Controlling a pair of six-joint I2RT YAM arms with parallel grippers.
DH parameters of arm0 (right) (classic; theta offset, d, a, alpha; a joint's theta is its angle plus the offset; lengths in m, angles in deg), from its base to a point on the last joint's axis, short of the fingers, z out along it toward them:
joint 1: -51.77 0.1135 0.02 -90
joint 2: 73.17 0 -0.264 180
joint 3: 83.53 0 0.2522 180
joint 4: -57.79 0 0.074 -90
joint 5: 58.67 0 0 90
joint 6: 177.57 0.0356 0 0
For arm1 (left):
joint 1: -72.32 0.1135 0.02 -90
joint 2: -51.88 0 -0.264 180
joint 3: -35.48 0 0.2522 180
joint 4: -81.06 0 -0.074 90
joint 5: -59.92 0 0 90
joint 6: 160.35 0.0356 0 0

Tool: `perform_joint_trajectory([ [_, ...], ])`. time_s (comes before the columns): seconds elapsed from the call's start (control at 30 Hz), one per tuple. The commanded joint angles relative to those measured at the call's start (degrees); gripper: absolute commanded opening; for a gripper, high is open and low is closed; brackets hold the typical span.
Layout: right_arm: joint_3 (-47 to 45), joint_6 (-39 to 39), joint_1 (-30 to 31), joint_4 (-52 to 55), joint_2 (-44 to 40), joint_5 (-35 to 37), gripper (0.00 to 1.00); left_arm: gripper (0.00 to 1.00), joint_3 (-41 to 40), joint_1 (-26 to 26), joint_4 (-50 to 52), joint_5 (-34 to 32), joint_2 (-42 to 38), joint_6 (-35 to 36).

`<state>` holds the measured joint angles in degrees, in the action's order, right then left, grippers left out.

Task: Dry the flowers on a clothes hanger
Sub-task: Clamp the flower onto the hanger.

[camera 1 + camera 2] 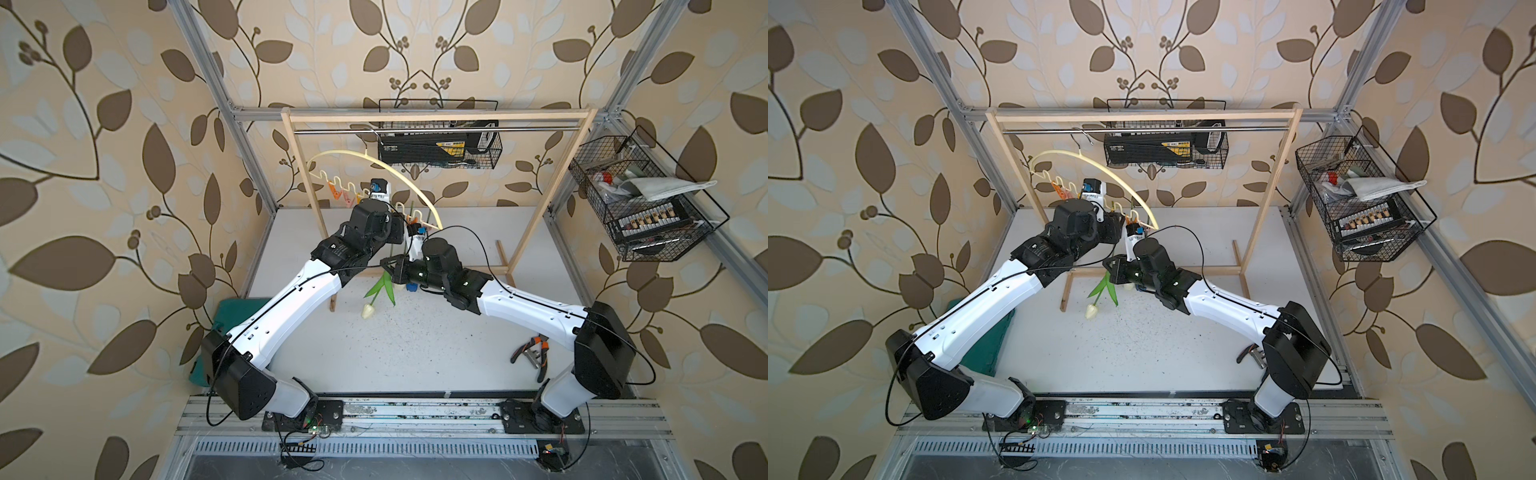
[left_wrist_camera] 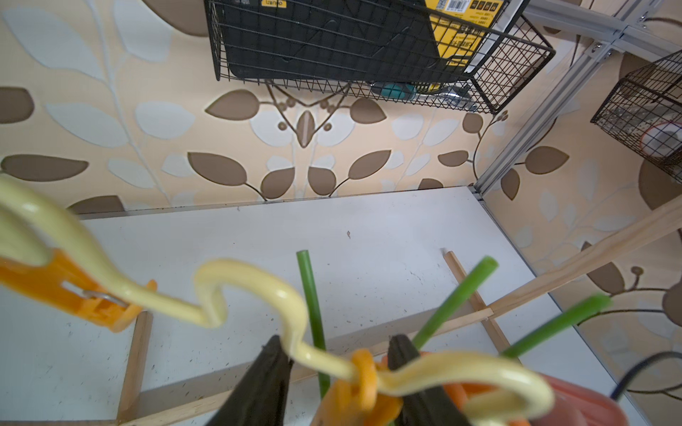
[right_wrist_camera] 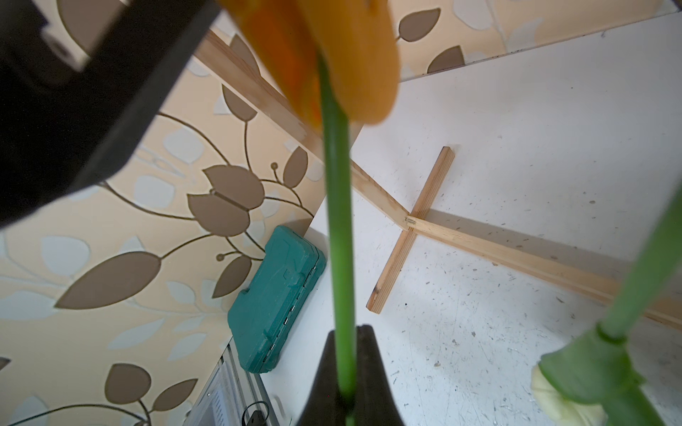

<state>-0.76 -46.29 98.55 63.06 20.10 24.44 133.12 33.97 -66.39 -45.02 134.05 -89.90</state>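
Observation:
The cream clothes hanger [image 1: 365, 157] hangs by its hook from the rack's metal rod. In the left wrist view its wavy bar [image 2: 258, 273] crosses close in front, and three green stems [image 2: 310, 295] stick up behind it. My left gripper [image 2: 337, 369] stands open on either side of an orange clothespin [image 2: 354, 391] on that bar. My right gripper [image 3: 347, 369] is shut on one flower's stem [image 3: 339, 239], whose upper part sits in the orange clothespin [image 3: 350, 55]. A cream-white flower head [image 1: 368, 311] hangs head down just above the table, below the right gripper [image 1: 387, 267].
The wooden rack [image 1: 440, 116] spans the back, its feet on the white table [image 1: 415, 353]. Wire baskets hang on the back wall [image 1: 440, 149] and the right wall [image 1: 640, 199]. A teal case [image 1: 230, 316] lies at the left edge and pliers [image 1: 534, 353] at the right.

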Motion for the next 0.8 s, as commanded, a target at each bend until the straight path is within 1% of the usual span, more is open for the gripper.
perform_joint_trajectory([
  [0.0, 2.2, -0.8, 0.1, -1.1, 1.3, -1.3, 0.00, 0.54, 0.9, -0.4, -0.6, 0.0, -1.8, 0.2],
  [0.03, 2.3, -0.8, 0.1, -1.1, 1.4, -1.5, 0.03, 0.55, 0.9, -0.4, -0.7, 0.1, -1.8, 0.2],
  [0.07, 2.2, -0.8, 0.1, -0.9, 1.4, -1.7, 0.10, 0.56, 0.9, -0.4, -0.6, 0.0, -1.8, 0.2],
  [0.1, 2.1, -0.8, 0.1, -0.6, 1.3, -2.0, 0.22, 0.56, 0.9, -0.4, -0.6, 0.1, -1.8, 0.4],
  [0.13, 2.0, -0.7, 0.1, -0.4, 1.2, -2.4, 0.30, 0.56, 1.0, -0.4, -0.6, 0.1, -1.8, 0.4],
  [0.17, 1.8, -0.6, 0.1, -0.3, 1.1, -2.6, 0.32, 0.57, 1.0, -0.4, -0.6, 0.1, -1.8, 0.4],
  [0.23, 0.8, -0.3, 0.1, 0.0, 0.5, -3.2, 0.42, 0.59, 0.9, -0.4, -0.5, 0.2, -1.6, 0.2],
  [0.43, -2.4, -0.8, 0.1, 2.4, -3.7, -4.0, 0.64, 0.59, 0.8, -0.4, -0.4, 0.1, -1.4, 0.2],
  [0.47, -2.5, -1.1, 0.1, 3.6, -4.6, -4.2, 0.66, 0.59, 0.8, -0.4, -0.4, -0.1, -1.4, 0.4],
  [0.57, -2.9, -2.4, 0.2, 9.5, -7.9, -4.5, 0.76, 0.60, 0.6, -0.4, -0.3, -0.6, -1.4, 0.8],
  [0.77, -5.7, -6.7, 0.2, 21.8, -15.8, -5.6, 0.79, 0.62, 0.5, -0.4, -0.3, -0.7, -1.4, 0.8],
])
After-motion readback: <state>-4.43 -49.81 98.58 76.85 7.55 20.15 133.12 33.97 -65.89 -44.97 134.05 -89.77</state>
